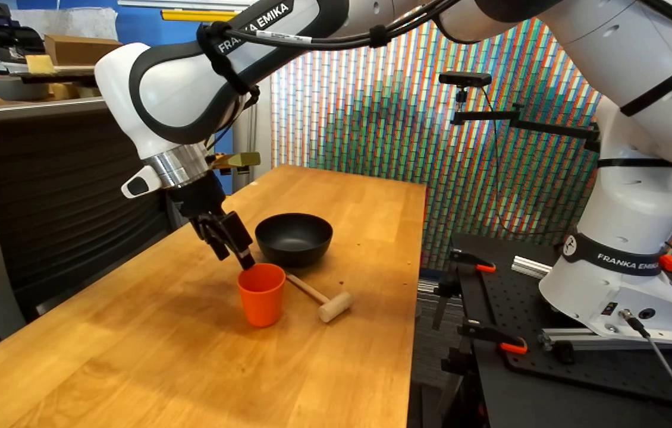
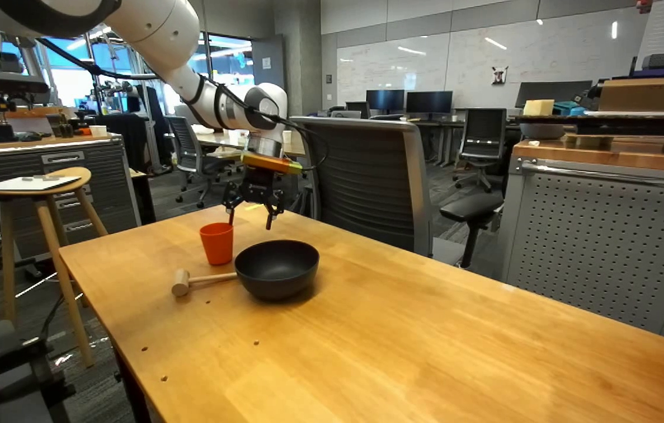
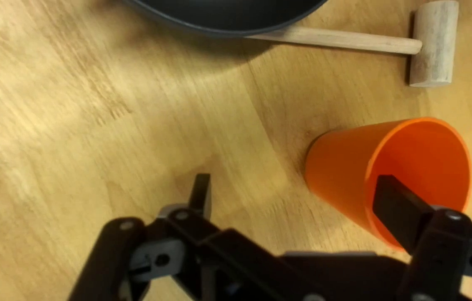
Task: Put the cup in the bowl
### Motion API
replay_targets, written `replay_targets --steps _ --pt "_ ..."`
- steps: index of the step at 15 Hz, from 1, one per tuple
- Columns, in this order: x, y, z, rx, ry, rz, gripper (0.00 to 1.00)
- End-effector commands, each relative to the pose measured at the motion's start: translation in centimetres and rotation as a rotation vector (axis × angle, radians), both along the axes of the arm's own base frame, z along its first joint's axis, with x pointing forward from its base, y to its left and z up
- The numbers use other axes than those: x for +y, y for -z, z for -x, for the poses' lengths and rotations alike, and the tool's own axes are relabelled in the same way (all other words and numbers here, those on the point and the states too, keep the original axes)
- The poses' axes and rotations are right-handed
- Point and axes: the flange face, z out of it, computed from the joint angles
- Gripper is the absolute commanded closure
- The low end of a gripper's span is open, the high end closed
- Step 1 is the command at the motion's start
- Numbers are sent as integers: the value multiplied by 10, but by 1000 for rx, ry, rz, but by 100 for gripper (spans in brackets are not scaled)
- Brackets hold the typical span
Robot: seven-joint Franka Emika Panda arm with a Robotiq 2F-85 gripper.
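Pincer (image 3: 294, 177) spread, orange cup (image 3: 355, 163), rim at one fingertip

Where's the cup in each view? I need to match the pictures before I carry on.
In an exterior view, the cup stands left of and below centre, left of the mallet.
In an exterior view, the cup stands left of centre, beyond the mallet.
In the wrist view, the cup is right of centre, below the mallet.
Shared landmark: the mallet, its handle pointing to the bowl.
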Motion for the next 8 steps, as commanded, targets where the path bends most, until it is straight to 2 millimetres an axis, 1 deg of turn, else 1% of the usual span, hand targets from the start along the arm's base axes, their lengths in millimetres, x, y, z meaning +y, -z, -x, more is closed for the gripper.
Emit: replay_targets --steps 1,4,8 --pt "-6 -13 21 3 0 35 0" --pt "-7 -15 34 17 -2 41 0" --pt "-4 -11 42 -8 -8 32 0"
